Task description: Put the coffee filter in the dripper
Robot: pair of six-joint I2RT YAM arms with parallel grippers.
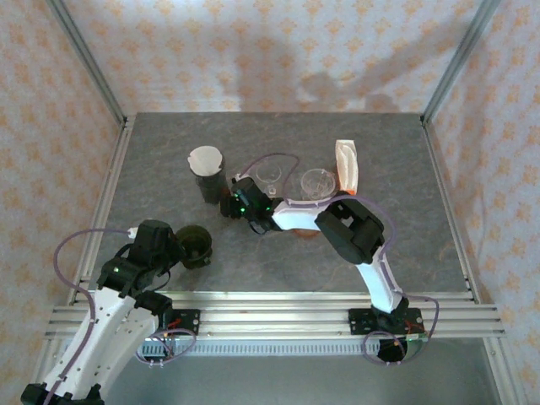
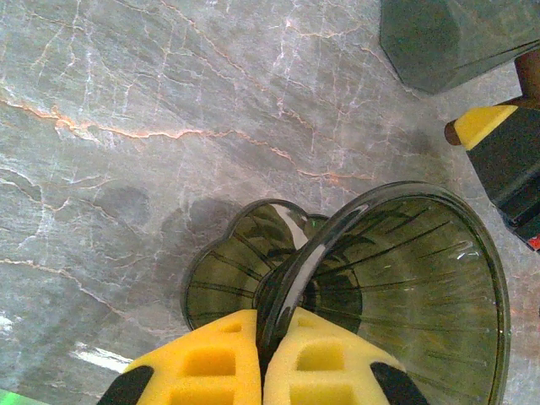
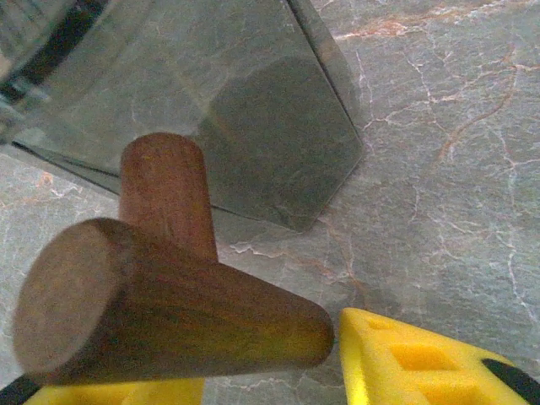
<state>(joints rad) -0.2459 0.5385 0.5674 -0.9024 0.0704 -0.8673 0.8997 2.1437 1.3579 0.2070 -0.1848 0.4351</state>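
Near the front-left of the grey marbled table, my left gripper is clamped on the rim of the dark green translucent cone dripper, its yellow pads pinching the thin wall from both sides. The white paper coffee filter sits well apart from it, perched on the mouth of the dark faceted glass vessel. My right gripper has its jaws apart around that vessel's brown wooden handle, one pad just beside the handle's end.

As I judge it, the main risk is that the dripper pivots or slips, since I hold it only by a narrow edge. Brushing the handle could also jog the vessel and tip the light filter off. A hard pinch would crumple the paper.

No brand, label or writing is legible anywhere.
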